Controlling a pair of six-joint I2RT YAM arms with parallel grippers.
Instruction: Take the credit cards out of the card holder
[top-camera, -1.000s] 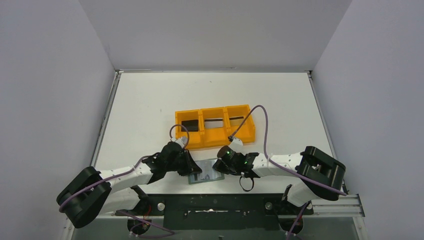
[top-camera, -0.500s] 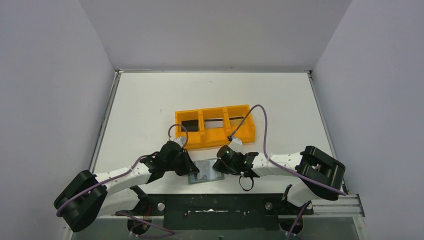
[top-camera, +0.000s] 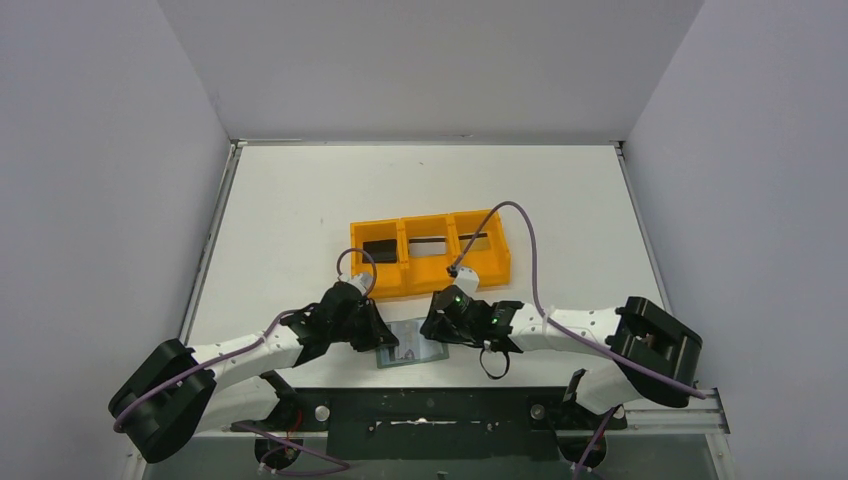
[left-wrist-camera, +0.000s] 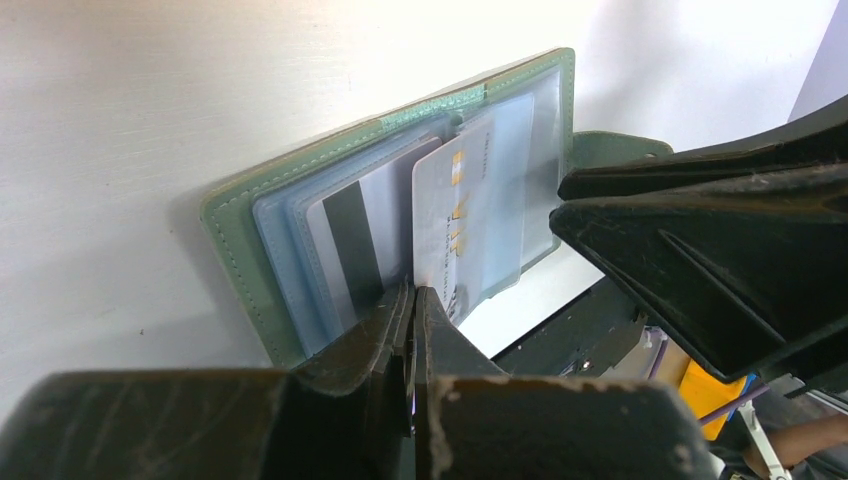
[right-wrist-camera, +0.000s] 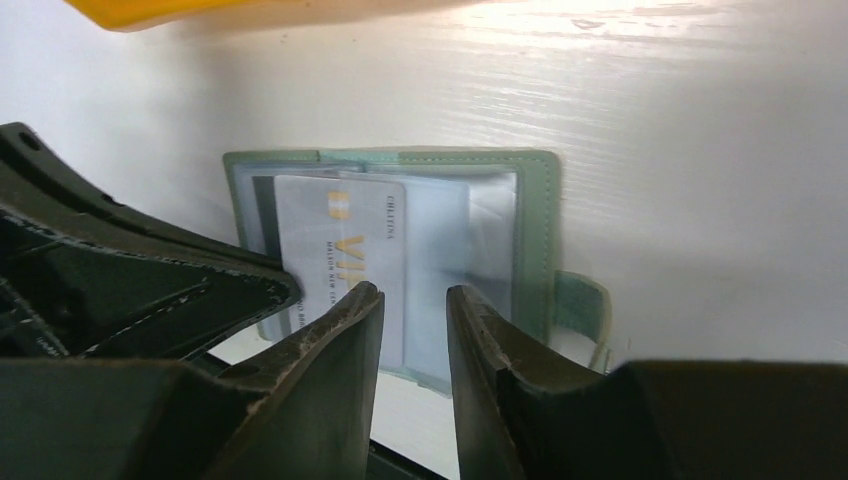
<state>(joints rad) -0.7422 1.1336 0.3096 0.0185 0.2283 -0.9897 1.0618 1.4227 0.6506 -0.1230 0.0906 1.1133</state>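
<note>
**Operator:** Where does everything sit?

**Spotter:** Your card holder lies open on the counter, right at its near edge. It is just in front of the orange tray, whose compartments show dark flat pieces, probably cards. A pale card with gold markings stands partly out of a clear sleeve.

**Operator:** What should I worry about?

**Spotter:** Mostly the holder. It looks light and sits close to the edge, so if the card binds in the sleeve, your pull could drag the whole holder off the counter or lift it. You could also clamp sleeve and card together, and then nothing slides free.

**Operator:** And the grippers?

**Spotter:** Your left gripper is closed tight, with its tips at the card's lower edge. I cannot tell whether it pinches the card, the sleeve, or only presses there. Your right gripper stands partly open with a narrow gap between the jaws. It is lined up on the card and sleeve and holds nothing.
</note>
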